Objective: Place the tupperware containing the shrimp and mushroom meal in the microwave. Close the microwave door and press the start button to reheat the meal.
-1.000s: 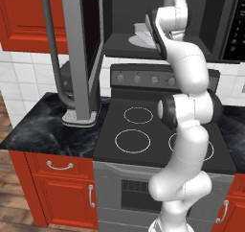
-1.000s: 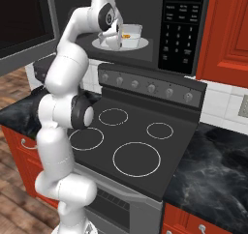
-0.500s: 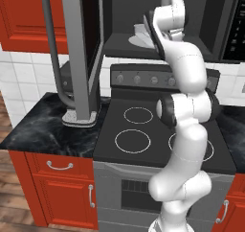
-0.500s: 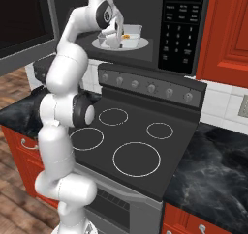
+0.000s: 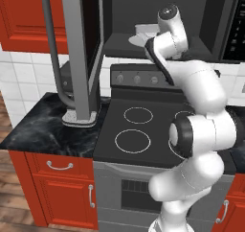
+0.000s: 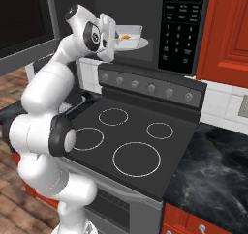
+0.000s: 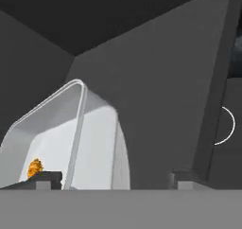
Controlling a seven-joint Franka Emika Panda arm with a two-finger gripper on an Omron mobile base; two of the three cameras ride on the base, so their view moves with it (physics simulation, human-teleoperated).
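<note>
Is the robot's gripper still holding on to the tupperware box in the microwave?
Apart. In the hand view the gripper stands open, its left fingertip just in front of the tupperware rim, nothing pinched between the tips.

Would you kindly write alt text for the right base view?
A white arm reaches into the open microwave, its open pincer beside the tupperware resting inside with orange food. Below lies a black stovetop.
</note>
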